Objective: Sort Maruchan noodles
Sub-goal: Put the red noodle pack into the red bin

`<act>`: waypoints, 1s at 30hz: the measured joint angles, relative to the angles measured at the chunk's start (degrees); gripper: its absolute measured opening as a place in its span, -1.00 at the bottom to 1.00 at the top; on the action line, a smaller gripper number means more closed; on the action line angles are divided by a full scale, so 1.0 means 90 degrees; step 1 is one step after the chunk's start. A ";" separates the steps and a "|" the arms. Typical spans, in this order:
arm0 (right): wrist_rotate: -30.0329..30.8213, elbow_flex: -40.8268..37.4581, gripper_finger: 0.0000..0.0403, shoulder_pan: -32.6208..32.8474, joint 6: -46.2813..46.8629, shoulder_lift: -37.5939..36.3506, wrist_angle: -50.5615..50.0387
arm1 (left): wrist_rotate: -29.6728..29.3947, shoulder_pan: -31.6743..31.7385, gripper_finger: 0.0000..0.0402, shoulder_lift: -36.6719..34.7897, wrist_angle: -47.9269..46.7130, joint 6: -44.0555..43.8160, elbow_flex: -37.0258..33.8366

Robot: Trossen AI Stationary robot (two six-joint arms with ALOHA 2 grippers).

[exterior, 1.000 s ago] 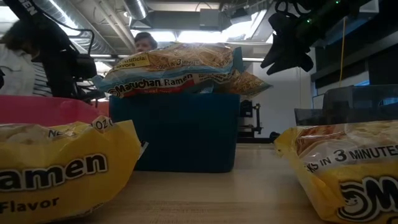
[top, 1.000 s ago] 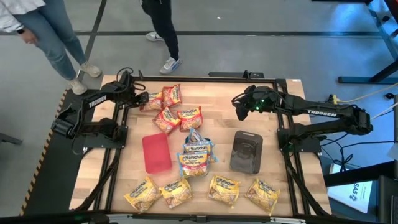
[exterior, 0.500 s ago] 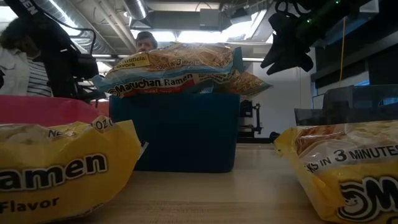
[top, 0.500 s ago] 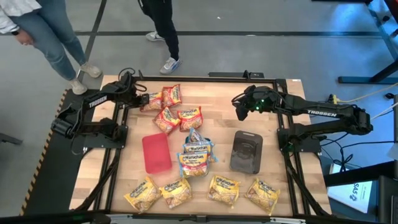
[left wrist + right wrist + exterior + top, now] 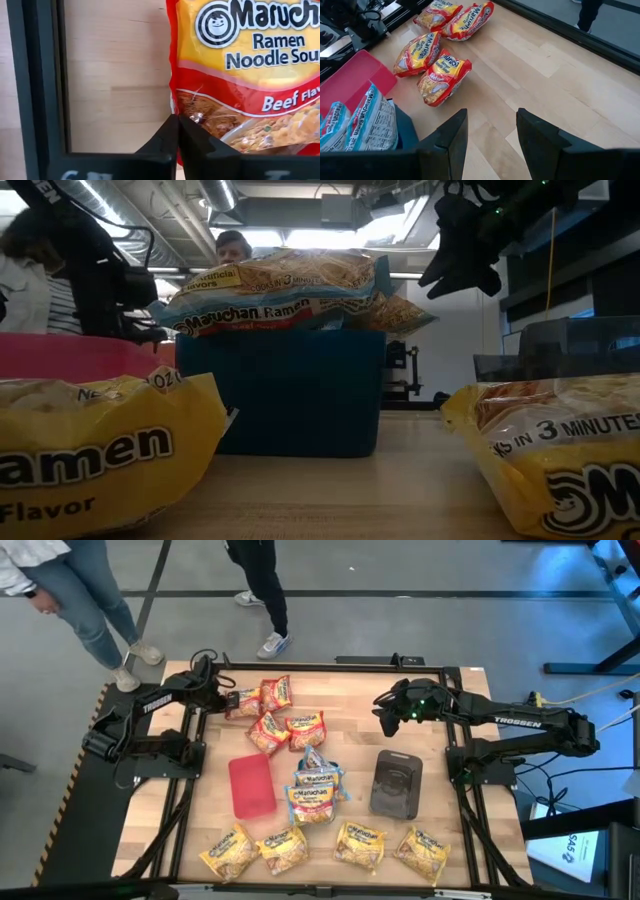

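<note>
Several red Maruchan packets lie at the far left of the table. My left gripper (image 5: 230,700) points steeply down at the left-most red packet (image 5: 247,703), a Beef-flavour one (image 5: 250,75), and is shut at its edge. Blue packets (image 5: 315,785) are piled on a teal tray in the middle, and yellow packets (image 5: 283,848) lie in a row along the near edge. My right gripper (image 5: 384,720) hangs open above the bare far right of the table, nothing between its fingers (image 5: 451,135). My left gripper pinches the red packet's side edge (image 5: 173,107) between its two fingertips, which meet there. The fingers come from above, slanting in from the table's left. The packet lies flat on the table, label up.
A flat red tray (image 5: 250,786) lies left of the blue pile and a dark grey tray (image 5: 396,783) to its right. Black frame rails (image 5: 35,80) border the table. People stand beyond the far edge (image 5: 262,590).
My left gripper has shut on the red packet's edge without shifting its place. The packet lies where it was.
</note>
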 joint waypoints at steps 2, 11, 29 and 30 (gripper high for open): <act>0.0000 0.0000 -0.18 0.0000 0.0000 0.0000 0.0000 | -0.0011 0.0000 -0.99 0.0000 -0.0083 0.0063 0.0000; -0.0073 0.0002 -0.18 0.0000 0.0034 -0.0207 0.0017 | 0.0054 0.0000 -1.00 -0.0022 -0.0066 0.0221 0.0000; -0.0102 0.0005 -0.18 -0.0002 0.0036 -0.0260 0.0010 | 0.0521 -0.0182 -1.00 -0.0678 -0.0338 0.0136 0.0105; -0.0102 0.0005 -0.18 -0.0002 0.0036 -0.0260 0.0010 | 0.0453 -0.0224 -1.00 -0.0678 -0.0340 0.0056 0.0109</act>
